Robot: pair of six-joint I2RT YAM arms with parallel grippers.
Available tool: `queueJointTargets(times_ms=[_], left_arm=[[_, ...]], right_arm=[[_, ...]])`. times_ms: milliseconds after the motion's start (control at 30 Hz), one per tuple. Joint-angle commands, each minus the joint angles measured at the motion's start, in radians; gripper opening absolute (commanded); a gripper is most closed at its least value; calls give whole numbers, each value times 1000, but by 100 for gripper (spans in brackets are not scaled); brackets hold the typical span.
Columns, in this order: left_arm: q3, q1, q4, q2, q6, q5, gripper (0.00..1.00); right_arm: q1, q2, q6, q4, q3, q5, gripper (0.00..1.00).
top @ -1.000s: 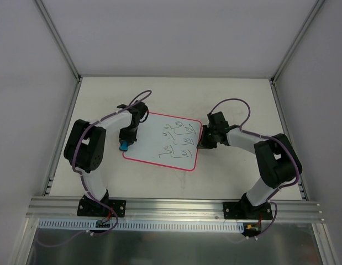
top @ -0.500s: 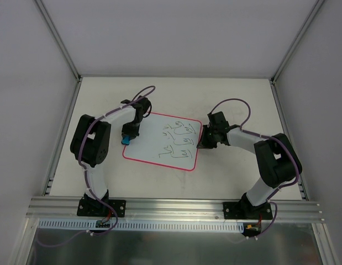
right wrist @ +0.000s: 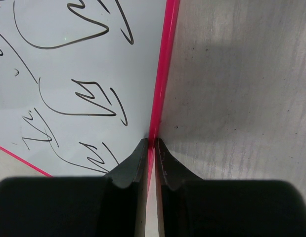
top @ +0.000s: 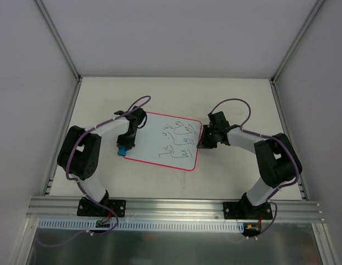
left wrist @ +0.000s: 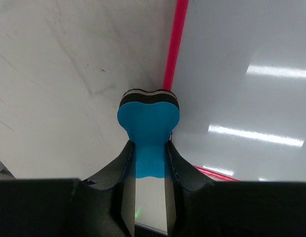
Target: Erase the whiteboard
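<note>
The whiteboard [top: 154, 144] lies flat mid-table, its red-pink border around dark scribbles [top: 179, 141] on its right half. My left gripper [top: 122, 148] is shut on a small blue eraser [top: 122, 150] at the board's left edge, near the near-left corner. In the left wrist view the eraser [left wrist: 149, 121] sits over the red border, between table and the whiteboard [left wrist: 241, 74], held by my left gripper [left wrist: 149, 147]. My right gripper [top: 201, 146] is shut on the board's right edge. The right wrist view shows my right gripper [right wrist: 153, 144] pinching the border, with the whiteboard [right wrist: 83, 64] to its left.
White enclosure walls with metal posts stand at the back and both sides [top: 77, 77]. An aluminium rail [top: 176, 207] runs along the near edge by the arm bases. Bare table surface [top: 176, 96] lies beyond the board.
My left gripper with the eraser moved up along the board's left edge, then back down toward the near-left corner. The right gripper and the scribbles have not changed.
</note>
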Motion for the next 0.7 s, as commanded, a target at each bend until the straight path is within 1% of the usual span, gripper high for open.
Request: queueJointTargets(times_ms=[0, 200, 267, 433, 533, 567, 667], left_arm=[[-28, -37, -52, -56, -15, 63, 0], [30, -42, -50, -67, -41, 79, 0], [63, -43, -35, -54, -59, 102, 0], [86, -45, 45, 22, -88, 170, 0], [90, -80, 63, 79, -113, 204, 0], [89, -124, 65, 88, -120, 207, 0], [92, -206, 71, 120, -151, 244, 0]], right_arm=[[-12, 42, -36, -81, -30, 80, 10], [-12, 36, -33, -71, -39, 72, 10], [-14, 32, -33, -70, -46, 74, 10], [-14, 22, -31, -62, -62, 66, 10], [-12, 10, -27, -59, -72, 67, 10], [-12, 6, -27, -61, -73, 69, 10], [-14, -5, -20, -61, -78, 69, 10]])
